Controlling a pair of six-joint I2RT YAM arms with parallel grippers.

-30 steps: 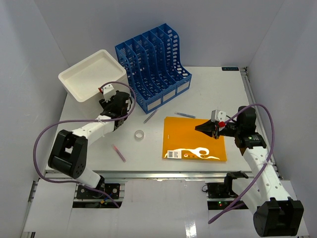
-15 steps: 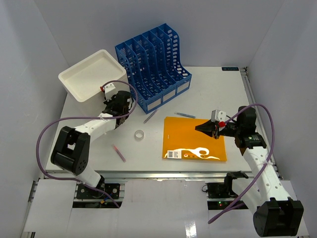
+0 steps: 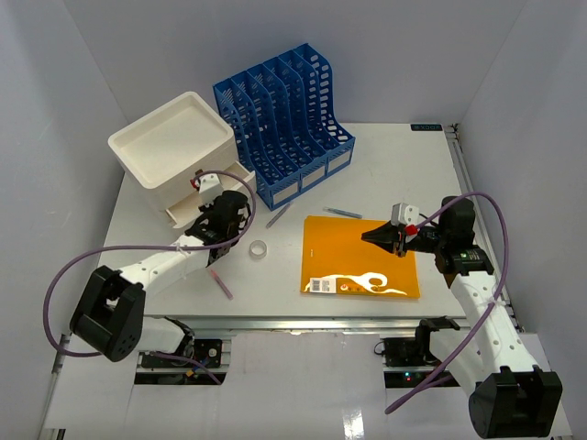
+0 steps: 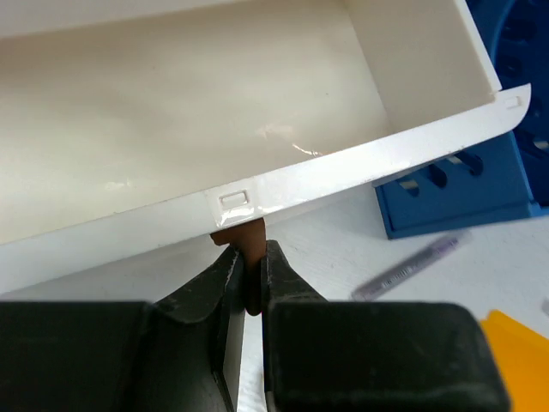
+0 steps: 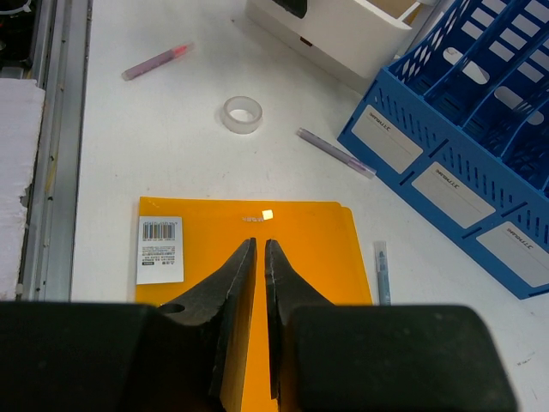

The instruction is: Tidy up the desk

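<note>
On the desk, at its far left, stands a white drawer box. Its drawer is slid partly out and looks empty inside. My left gripper is shut on the small brown handle under the drawer's front rim. Over on the right, an orange folder lies flat, and my right gripper hangs well above it, shut with nothing held. In the right wrist view the right gripper points across the folder.
A blue file rack stands to the right of the box. A tape roll, a pink pen, a purple pen and a blue-grey pen lie loose between the arms.
My left gripper has closed on the drawer handle and drawn back toward the near edge, sliding the drawer out of the white box. The right arm has not moved.
</note>
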